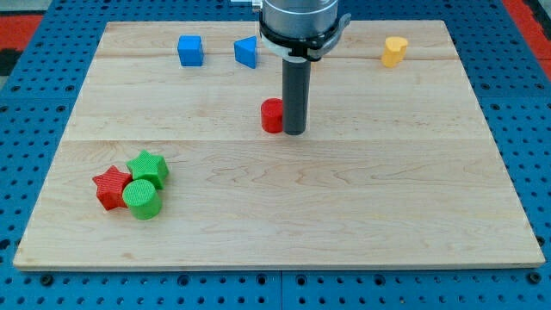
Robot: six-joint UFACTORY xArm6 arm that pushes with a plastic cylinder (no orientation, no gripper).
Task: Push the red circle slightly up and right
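Note:
The red circle (272,115) sits near the middle of the wooden board (275,198), a little above centre. My tip (294,132) stands right against the red circle's right side, partly hiding that edge. The dark rod rises from there to the arm's head at the view's top.
A blue cube (190,50) and a blue triangle (246,52) lie at the top, left of the rod. A yellow block (394,51) lies at the top right. A red star (112,187), a green star (147,167) and a green circle (141,199) cluster at the lower left.

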